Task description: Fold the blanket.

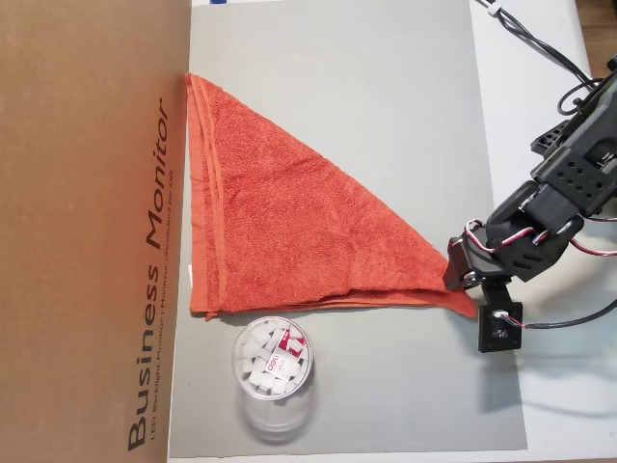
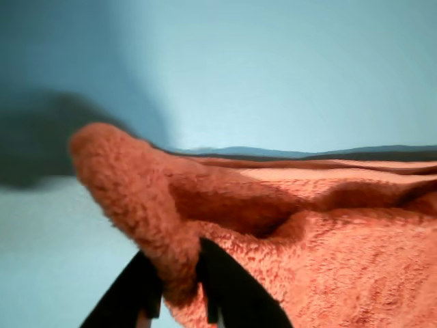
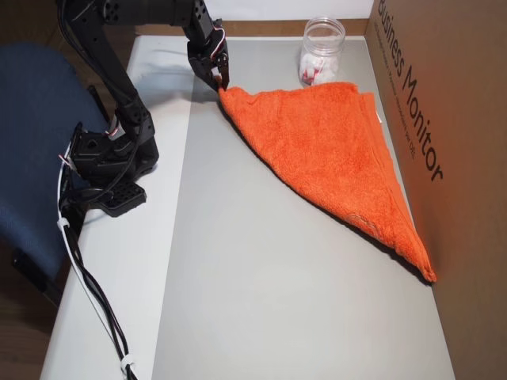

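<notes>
The blanket [image 1: 289, 227] is an orange-red terry towel lying on the grey mat [image 1: 386, 106], folded over into a triangle with two layers. My gripper [image 1: 461, 282] is at the triangle's sharp tip, on the right in an overhead view and at the upper left of the blanket [image 3: 333, 150] in an overhead view with the arm at the left, where the gripper [image 3: 221, 85] shows as black fingers. In the wrist view the two black fingers [image 2: 232, 287] are shut on the blanket corner [image 2: 164, 232], which bunches up between them.
A clear plastic jar [image 1: 273, 367] with white pieces stands beside the blanket's short edge. A brown cardboard box [image 1: 87, 231] printed "Business Monitor" walls one side of the mat. The arm base [image 3: 107, 158] and its cables sit on the white table [image 3: 119, 261] beside the mat.
</notes>
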`<state>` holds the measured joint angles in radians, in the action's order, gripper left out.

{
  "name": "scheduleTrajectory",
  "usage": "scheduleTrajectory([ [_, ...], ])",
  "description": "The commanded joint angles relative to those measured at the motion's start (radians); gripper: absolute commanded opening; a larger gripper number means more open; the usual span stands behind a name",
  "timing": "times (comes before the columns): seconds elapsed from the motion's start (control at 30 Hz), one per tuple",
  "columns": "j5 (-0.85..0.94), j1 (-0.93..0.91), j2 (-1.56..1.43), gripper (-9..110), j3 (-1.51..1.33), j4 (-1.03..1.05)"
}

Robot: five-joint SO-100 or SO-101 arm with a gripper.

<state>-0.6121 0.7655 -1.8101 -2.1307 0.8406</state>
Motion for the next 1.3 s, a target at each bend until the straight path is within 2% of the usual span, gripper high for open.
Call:
scheduleTrajectory([
  [0.0, 0.002, -0.021, -0.031, 0, 0.066, 0.006],
  [0.37, -0.023, -0.08, -0.201, 0, 0.075, 0.192],
  [1.03, -0.322, -0.233, -0.353, 0, 0.163, 0.179],
  [1.27, -0.337, -0.316, -0.344, 0, 0.273, 0.179],
])
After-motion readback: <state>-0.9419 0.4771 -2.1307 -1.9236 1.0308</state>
